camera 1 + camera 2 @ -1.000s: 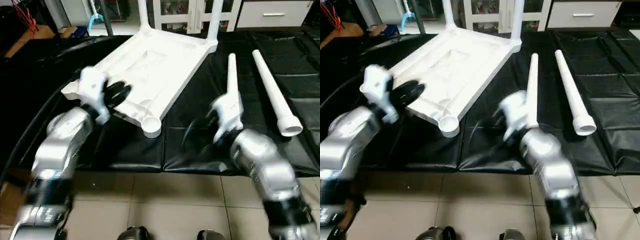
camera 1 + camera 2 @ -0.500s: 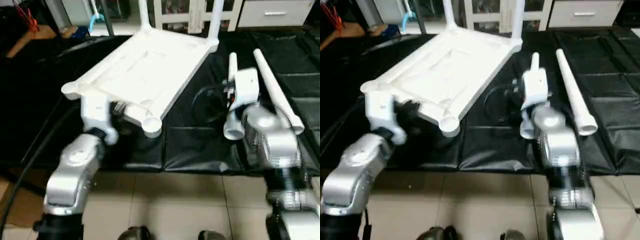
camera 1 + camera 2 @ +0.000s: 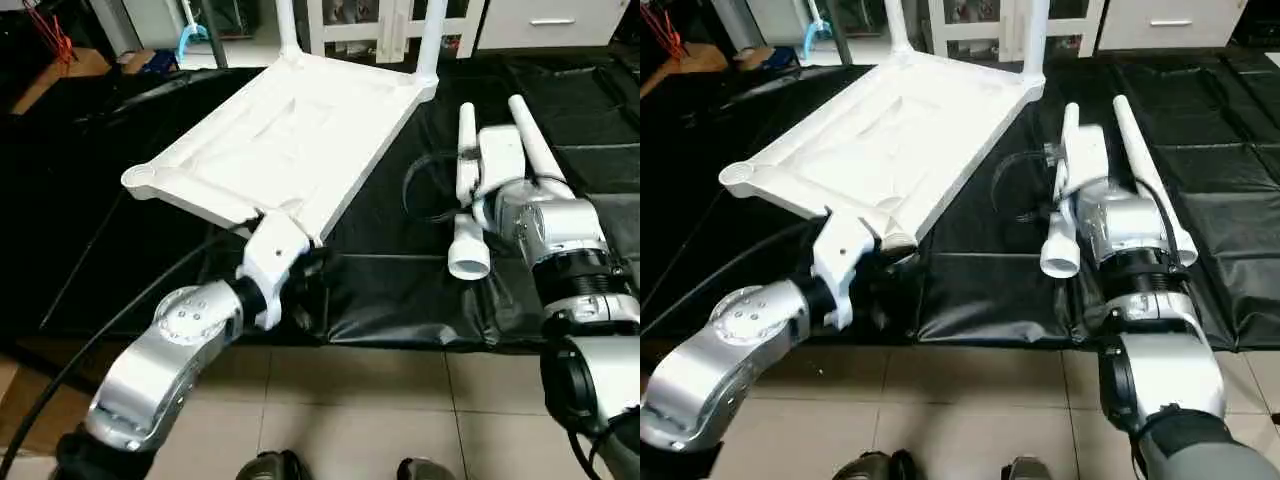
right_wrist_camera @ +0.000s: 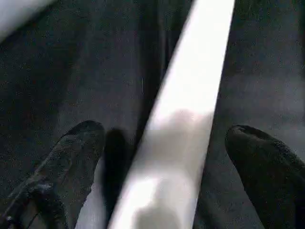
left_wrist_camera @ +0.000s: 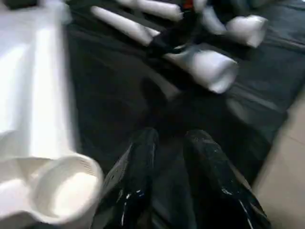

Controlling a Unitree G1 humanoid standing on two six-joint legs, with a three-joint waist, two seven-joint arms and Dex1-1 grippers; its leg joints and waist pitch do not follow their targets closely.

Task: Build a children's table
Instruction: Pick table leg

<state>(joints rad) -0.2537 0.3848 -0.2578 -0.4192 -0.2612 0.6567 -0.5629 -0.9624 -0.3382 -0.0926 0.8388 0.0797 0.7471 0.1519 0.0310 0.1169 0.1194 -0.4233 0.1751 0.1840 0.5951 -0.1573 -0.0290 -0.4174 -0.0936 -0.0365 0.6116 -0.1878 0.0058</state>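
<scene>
White plastic dominates the scene: the tabletop (image 3: 285, 140) lies upside down on the black mat (image 3: 400, 290), ribbed underside up, its near edge resting on the mat. At its far corners two fitted legs (image 3: 428, 35) stand upright in their sockets, so by my reading half the leg work is done.

Starting on the left, the left gripper (image 5: 171, 167) sits low by the tabletop's near right corner, beside the empty corner socket (image 5: 66, 191). Its two black fingers (image 5: 138, 167) stand a narrow way apart with only mat between them; they hold nothing. The other near corner socket (image 3: 140, 181), further left, is also open.

Moving right, two loose legs lie side by side on the mat. The nearer loose leg (image 3: 466, 190) has its wide open end toward the robot. The right gripper (image 4: 167, 143) is spread wide directly over this leg, one finger (image 4: 71, 148) on each side of the tube, not yet closed on it. The outer loose leg (image 3: 530, 140) lies just beyond, untouched.

What remains, as I judge it: grasp each loose leg and seat it in the two empty near sockets, then turn the table upright
</scene>
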